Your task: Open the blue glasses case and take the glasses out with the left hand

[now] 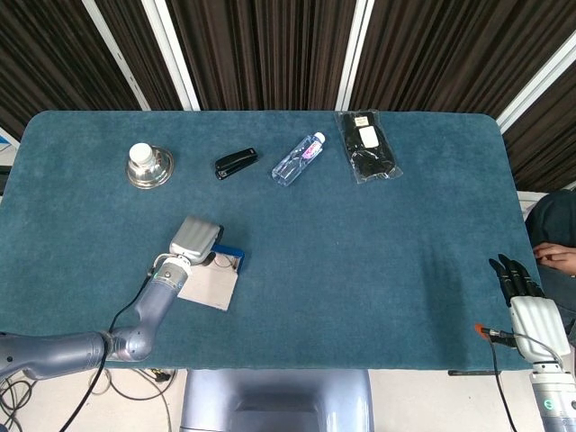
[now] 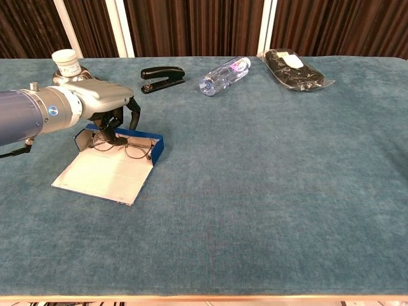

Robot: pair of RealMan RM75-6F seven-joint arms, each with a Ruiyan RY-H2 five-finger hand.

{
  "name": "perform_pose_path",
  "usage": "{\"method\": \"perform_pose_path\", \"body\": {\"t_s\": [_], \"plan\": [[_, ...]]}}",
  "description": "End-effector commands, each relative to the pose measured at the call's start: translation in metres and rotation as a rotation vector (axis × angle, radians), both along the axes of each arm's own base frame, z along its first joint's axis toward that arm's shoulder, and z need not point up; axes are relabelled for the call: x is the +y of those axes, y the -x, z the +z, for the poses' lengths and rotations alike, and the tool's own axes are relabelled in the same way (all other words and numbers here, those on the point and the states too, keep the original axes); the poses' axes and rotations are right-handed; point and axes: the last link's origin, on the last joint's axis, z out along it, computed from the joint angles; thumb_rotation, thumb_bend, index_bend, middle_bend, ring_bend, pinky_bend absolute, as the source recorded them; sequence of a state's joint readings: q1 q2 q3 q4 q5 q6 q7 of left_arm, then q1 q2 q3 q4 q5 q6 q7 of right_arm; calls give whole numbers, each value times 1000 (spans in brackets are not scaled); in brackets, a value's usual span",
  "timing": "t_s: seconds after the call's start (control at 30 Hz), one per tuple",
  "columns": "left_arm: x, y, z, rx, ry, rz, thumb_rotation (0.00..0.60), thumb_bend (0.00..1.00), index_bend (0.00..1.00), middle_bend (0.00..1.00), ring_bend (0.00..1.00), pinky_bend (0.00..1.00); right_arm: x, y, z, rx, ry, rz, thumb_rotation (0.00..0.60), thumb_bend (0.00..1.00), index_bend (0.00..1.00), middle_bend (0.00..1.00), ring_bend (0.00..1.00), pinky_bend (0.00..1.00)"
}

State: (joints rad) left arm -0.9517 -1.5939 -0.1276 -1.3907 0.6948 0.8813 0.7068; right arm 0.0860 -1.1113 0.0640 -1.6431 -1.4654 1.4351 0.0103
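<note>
A: Item one, nearest edge of the counter [image 1: 360, 270], right corner?
B: Right robot hand [image 1: 526, 301], pale back, dark fingers [image 1: 513, 274] lying straight and slightly apart, holding nothing. Seen in the head view only.

A: Item two, front left?
B: Blue glasses case [image 2: 115, 162], lying open on the teal cloth. Its pale lid is flat toward the near edge, its blue tray behind it. Glasses [image 2: 124, 148], thin wire frame, rest in the tray.

A: And over the case?
B: Left robot hand [image 2: 105, 105], grey shell, fingers [image 2: 109, 124] astride the case's back wall, one inside over the glasses, the others behind it. Whether the inner one touches the frame, I cannot tell. The grey forearm comes in from the left.

A: Far row, left to right?
B: White capped jar [image 1: 140, 156] standing in a metal dish [image 1: 158, 171]. Black stapler [image 1: 236, 163], lying at a slant. Clear water bottle [image 1: 298, 159] on its side, cap toward the far edge. Clear packet [image 1: 367, 144] of dark contents with a white label, at the far right of the row. All four sit apart from one another and well apart from the case.

A: Beyond the counter?
B: Dark ribbed curtain [image 1: 270, 54] with white uprights.
</note>
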Motion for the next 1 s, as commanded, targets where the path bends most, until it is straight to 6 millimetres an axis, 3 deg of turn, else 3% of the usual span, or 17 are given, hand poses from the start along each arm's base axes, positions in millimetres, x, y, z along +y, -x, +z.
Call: {"method": "perform_pose_path", "body": {"t_s": [0.03,0.57,1.0], "plan": [[0,-1,1,-7,-6,-1,600,312,520,887,802,869,0,0,0,0,0,0,600,138,0,0,0,232],[-1,-13,17,-31,-38,-53,600,373,547,888,803,870,0,0,0,-4,0,1,600,142,0,0,0,232],[-7,-18,23,67,-155,-195,600,387,555,890,804,872,0,0,0,-14,-2,-4,600,142,0,0,0,232]]}}
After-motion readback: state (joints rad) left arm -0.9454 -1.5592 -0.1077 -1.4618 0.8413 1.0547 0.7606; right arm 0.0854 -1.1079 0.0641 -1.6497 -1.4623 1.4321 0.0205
